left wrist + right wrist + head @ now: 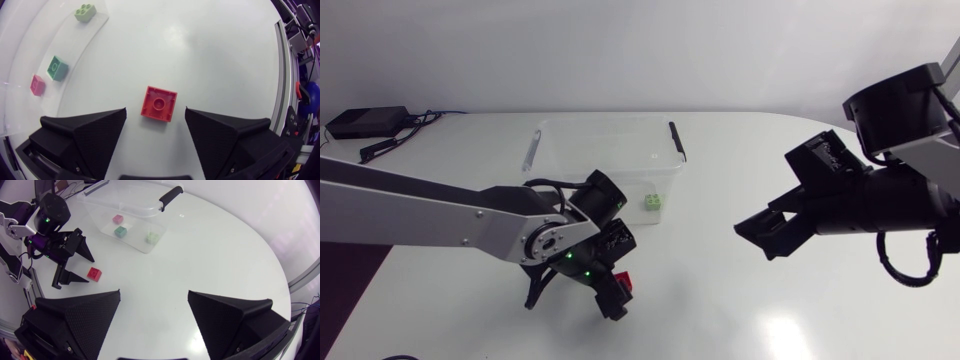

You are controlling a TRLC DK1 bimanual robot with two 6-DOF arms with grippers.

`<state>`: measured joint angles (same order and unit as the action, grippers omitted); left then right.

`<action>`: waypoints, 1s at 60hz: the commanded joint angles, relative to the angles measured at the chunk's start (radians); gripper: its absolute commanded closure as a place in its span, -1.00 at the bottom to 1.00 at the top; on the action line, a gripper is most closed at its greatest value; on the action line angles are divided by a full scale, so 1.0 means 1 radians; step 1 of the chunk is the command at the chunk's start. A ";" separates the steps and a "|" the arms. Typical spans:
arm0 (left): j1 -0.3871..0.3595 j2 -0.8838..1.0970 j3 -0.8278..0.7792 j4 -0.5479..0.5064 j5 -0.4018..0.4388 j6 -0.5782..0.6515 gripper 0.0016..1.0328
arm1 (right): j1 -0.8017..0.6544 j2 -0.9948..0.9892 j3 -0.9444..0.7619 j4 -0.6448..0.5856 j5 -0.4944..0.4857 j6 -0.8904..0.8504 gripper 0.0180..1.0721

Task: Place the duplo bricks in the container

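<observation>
Left gripper (155, 110) over the red brick (159, 103)
Its fingers stand apart, flanking the brick without touching it; the right gripper (154, 294), also spread, hangs empty.

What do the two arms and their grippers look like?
The left arm has silver-grey links, black joints and small green lights. The right arm looks mostly black, with a looped black cable. The left gripper and right gripper have matte black wedge-shaped fingers.

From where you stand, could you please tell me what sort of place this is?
Probably a robotics lab bench: my left arm and right arm reach over a white table, with a red brick and a clear container set out.
</observation>
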<state>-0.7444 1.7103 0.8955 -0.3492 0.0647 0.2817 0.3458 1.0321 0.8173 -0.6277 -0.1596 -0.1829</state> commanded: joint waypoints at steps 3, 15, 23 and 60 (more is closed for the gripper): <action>0.000 0.054 -0.003 -0.004 0.021 0.054 -0.53 | 0.013 -0.018 -0.032 -0.006 -0.008 0.002 -0.86; 0.004 0.092 0.016 0.023 0.067 0.076 0.41 | 0.018 -0.043 -0.060 -0.007 -0.008 0.003 -0.86; 0.005 0.051 0.005 0.026 0.081 0.083 0.49 | 0.018 -0.064 -0.084 -0.012 -0.008 0.002 -0.86; 0.270 -0.319 0.204 -0.056 0.124 0.027 0.52 | 0.004 -0.181 -0.167 -0.046 -0.008 0.008 -0.86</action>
<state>-0.5198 1.3991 1.0508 -0.4091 0.1761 0.3344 0.3569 0.8696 0.6868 -0.6548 -0.1612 -0.1829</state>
